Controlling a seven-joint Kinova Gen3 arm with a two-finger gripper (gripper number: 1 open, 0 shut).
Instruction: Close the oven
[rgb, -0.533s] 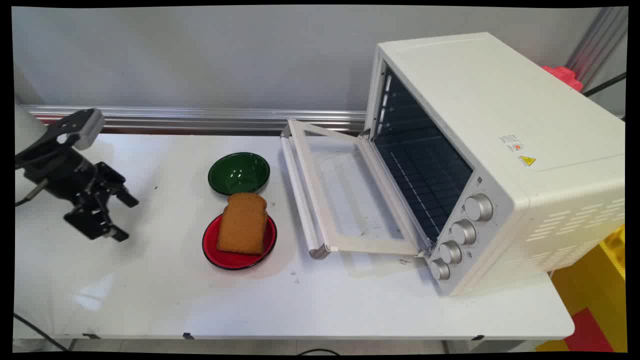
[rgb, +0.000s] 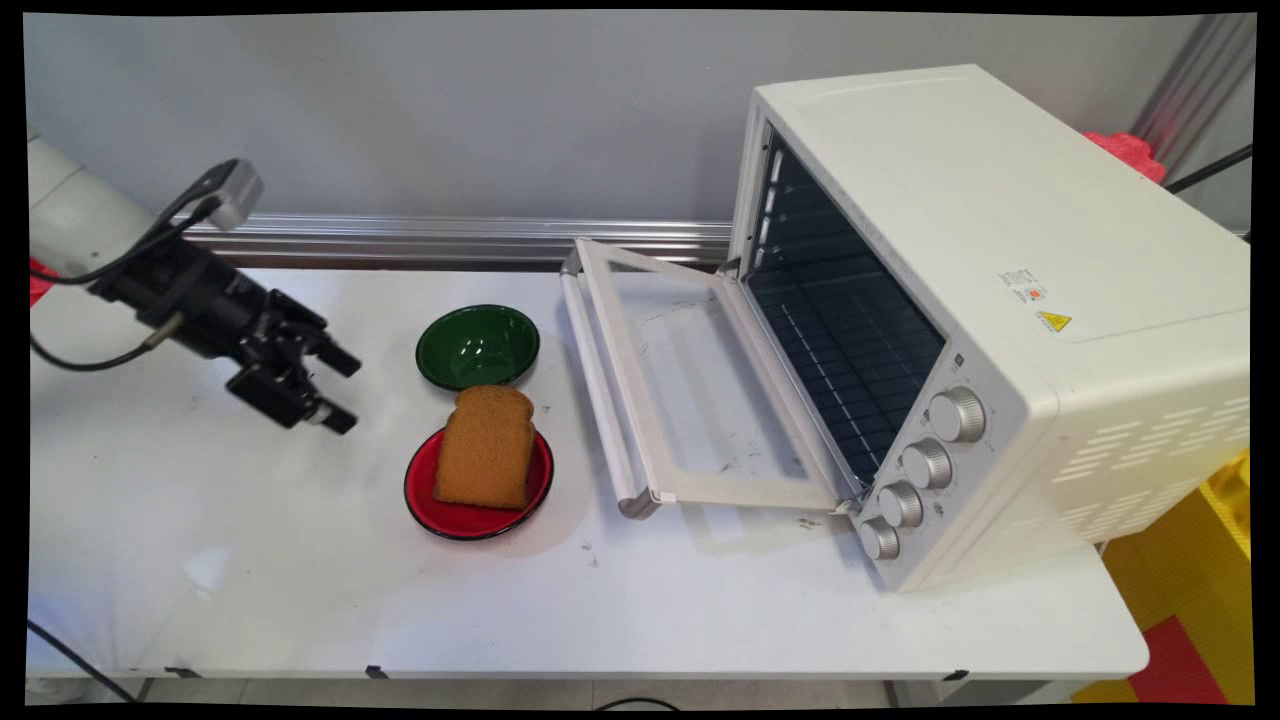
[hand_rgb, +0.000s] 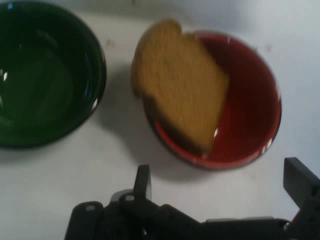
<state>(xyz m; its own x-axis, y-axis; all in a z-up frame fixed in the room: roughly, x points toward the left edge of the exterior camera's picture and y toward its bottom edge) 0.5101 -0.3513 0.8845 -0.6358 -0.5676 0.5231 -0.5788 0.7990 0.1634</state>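
The jaws (rgb: 338, 388) are wide open and hold nothing. They have moved closer to the bread (rgb: 486, 447), which lies on the red bowl (rgb: 478, 481) just ahead. The green bowl (rgb: 478, 346) sits beside it, probably empty. Farther off, the oven (rgb: 985, 310) stands open on the worktop (rgb: 600, 600).

It looks like a robotics lab: a plain white tabletop (rgb: 300, 590) against a bare grey wall (rgb: 400, 110), with a toaster oven (rgb: 1000, 250) set up like a kitchen.
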